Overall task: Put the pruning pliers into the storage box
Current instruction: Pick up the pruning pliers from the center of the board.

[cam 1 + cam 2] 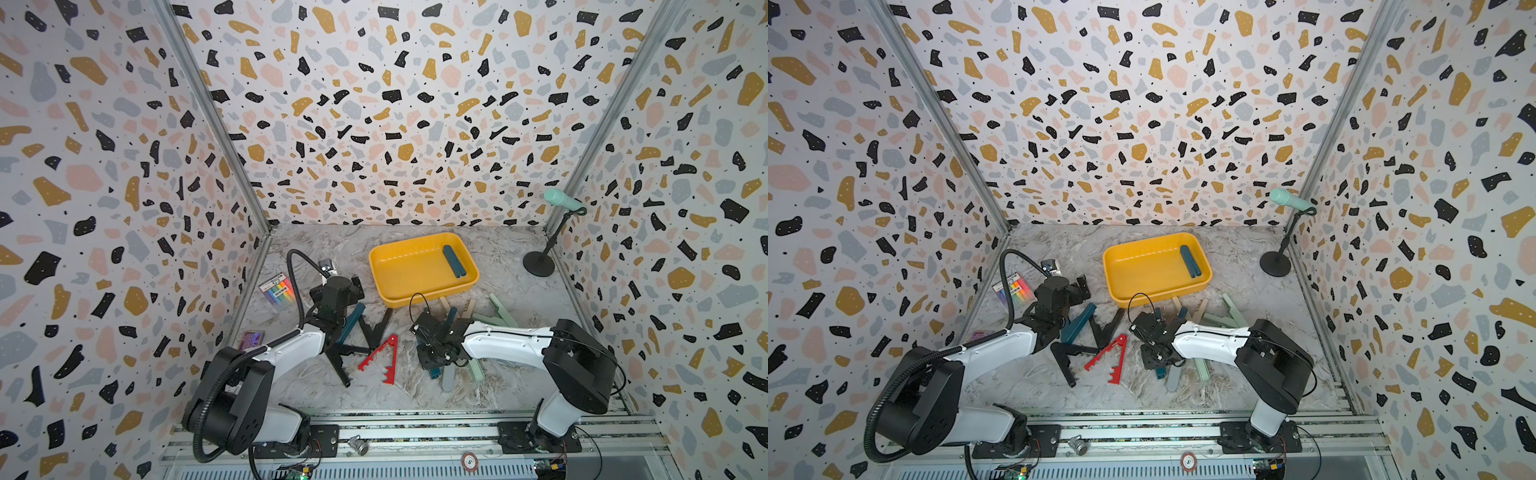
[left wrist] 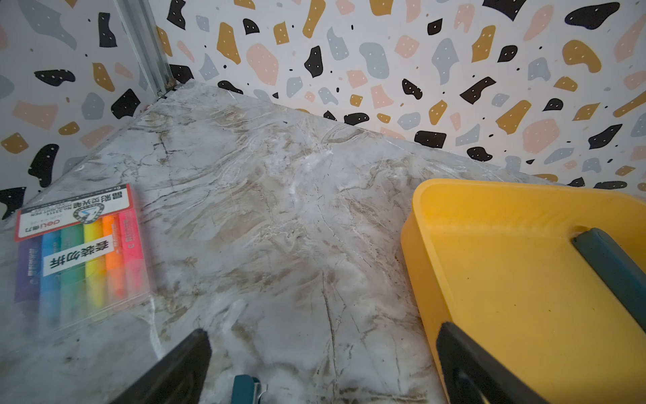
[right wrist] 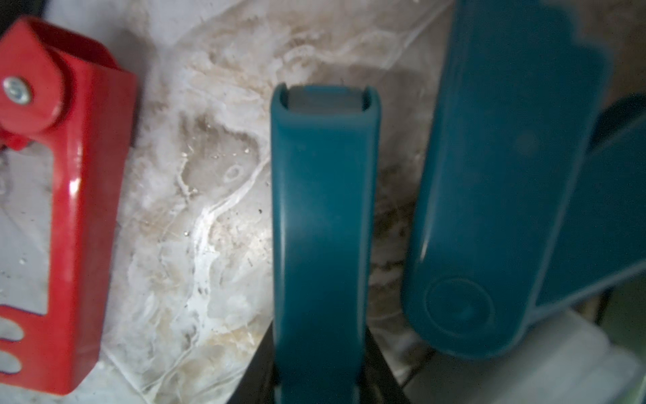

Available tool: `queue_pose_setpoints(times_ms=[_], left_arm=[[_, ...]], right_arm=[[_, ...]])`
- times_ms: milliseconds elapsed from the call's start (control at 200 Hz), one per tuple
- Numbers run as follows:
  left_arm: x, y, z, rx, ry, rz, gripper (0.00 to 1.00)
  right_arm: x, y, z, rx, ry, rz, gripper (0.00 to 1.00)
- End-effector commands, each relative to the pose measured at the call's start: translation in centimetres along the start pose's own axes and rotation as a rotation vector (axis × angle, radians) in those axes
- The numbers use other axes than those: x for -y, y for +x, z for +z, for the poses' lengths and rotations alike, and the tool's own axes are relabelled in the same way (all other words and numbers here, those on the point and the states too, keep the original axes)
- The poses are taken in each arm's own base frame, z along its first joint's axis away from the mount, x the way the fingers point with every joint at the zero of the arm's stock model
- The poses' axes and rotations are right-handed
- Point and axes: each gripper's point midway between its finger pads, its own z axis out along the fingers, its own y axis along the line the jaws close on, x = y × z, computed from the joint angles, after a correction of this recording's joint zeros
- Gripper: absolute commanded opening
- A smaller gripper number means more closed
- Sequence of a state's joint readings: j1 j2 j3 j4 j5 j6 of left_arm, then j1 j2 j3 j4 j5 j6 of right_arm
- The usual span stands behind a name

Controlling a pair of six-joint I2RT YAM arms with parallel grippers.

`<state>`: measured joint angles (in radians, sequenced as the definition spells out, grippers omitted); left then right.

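The mustard storage box stands at the back middle with one dark teal pruning pliers lying in it. My right gripper points down in front of the box, shut on an arm of another teal pliers. A second teal tool and the red notched pliers flank it. My left gripper stands open over bare table left of the box, holding nothing. A teal tip shows under it.
Black pliers, mint, beige and grey ones lie scattered before the box. A rainbow highlighter packet and a purple card lie by the left wall. A microphone stand is at the back right.
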<state>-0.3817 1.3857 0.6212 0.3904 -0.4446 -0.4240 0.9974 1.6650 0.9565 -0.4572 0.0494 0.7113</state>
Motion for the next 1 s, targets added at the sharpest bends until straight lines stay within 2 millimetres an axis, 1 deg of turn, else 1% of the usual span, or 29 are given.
queue_pose_setpoints(times_ms=[0,200,290,405,476,606,686,786,851,891,996], left_arm=[[-0.3,-1.3,-0.4,0.05,-0.008,-0.027,0.99],[-0.5,-1.2,-0.5,0.051,-0.01,-0.029,0.99],[-0.5,-1.2,-0.6,0.052,-0.01,-0.031,1.0],[-0.7,-1.2,-0.8,0.057,-0.013,-0.036,0.99],[-0.7,-1.3,-0.9,0.061,-0.009,-0.041,0.99],[-0.5,-1.4,-0.9,0.061,0.0,-0.045,0.99],[-0.4,-1.4,-0.9,0.057,0.002,-0.043,0.99],[-0.3,-1.4,-0.8,0.056,0.007,-0.049,0.99],[-0.2,-1.3,-0.7,0.051,0.014,-0.054,0.99],[0.0,-1.2,-0.7,0.048,0.02,-0.056,1.0],[0.1,-1.2,-0.6,0.043,0.023,-0.055,0.99]], right_arm=[[-1.3,-2.3,-2.8,0.1,-0.042,-0.027,0.23],[-1.9,-5.4,-5.9,0.216,-0.119,-0.047,0.19],[-1.7,-7.4,-7.6,0.291,-0.175,-0.041,0.19],[-1.4,-10.5,-10.4,0.401,-0.222,-0.056,0.19],[-0.2,-12.5,-11.7,0.455,-0.21,-0.052,0.19],[3.0,-16.7,-13.9,0.56,-0.153,-0.051,0.19],[4.9,-19.0,-14.8,0.603,-0.114,-0.055,0.19],[7.6,-21.9,-15.1,0.654,-0.048,-0.043,0.19],[9.7,-23.8,-14.6,0.674,-0.023,-0.019,0.2],[10.8,-24.8,-13.8,0.667,-0.017,-0.003,0.19],[12.6,-26.9,-10.4,0.599,0.02,-0.008,0.2]])
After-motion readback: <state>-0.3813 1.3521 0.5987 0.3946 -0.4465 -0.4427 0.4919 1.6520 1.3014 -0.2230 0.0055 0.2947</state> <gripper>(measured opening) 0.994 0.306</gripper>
